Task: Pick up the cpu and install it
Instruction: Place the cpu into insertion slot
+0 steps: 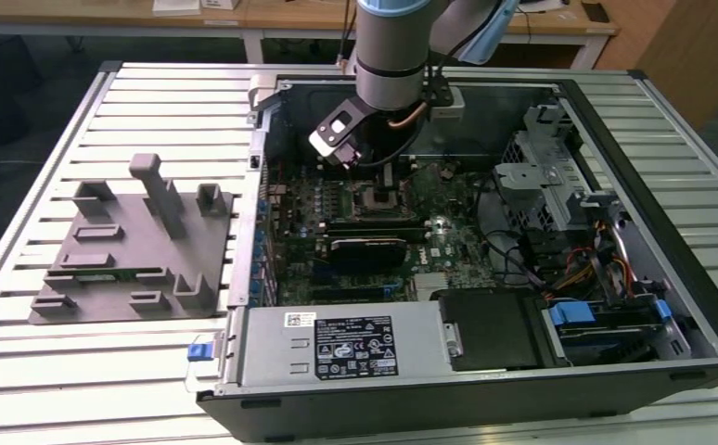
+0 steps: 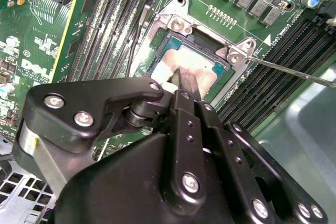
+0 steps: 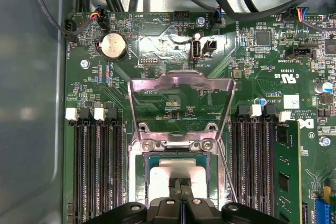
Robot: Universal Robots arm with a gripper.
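We judge the task far along: the cpu [image 3: 160, 177] lies flat inside the motherboard socket [image 3: 139, 182], its silver top facing up and its edges square with the socket frame in both wrist views, so the picking up and the placing look done. Not yet done is the clamping. The metal load plate [image 3: 181, 80] is swung up and lies open over the motherboard [image 3: 252, 61], and the thin wire lever [image 2: 294, 72] stands free beside the socket and is not latched down. The gripper [image 3: 181, 181] has its two black fingers drawn together with no gap that we can see, and nothing is held between them. Their tips sit over the middle of the cpu [image 2: 205, 66], at its top or just above it, and we cannot tell whether they touch. In the second wrist view the gripper [image 2: 185, 77] points steeply down at the chip. In the exterior view the arm [image 1: 391, 56] reaches down from above into the open computer case [image 1: 693, 306], its wrist close over the socket area near the far wall. The gray fixture [image 1: 124, 250] rests well apart on the slatted table [image 1: 37, 148] at the exterior view's left.
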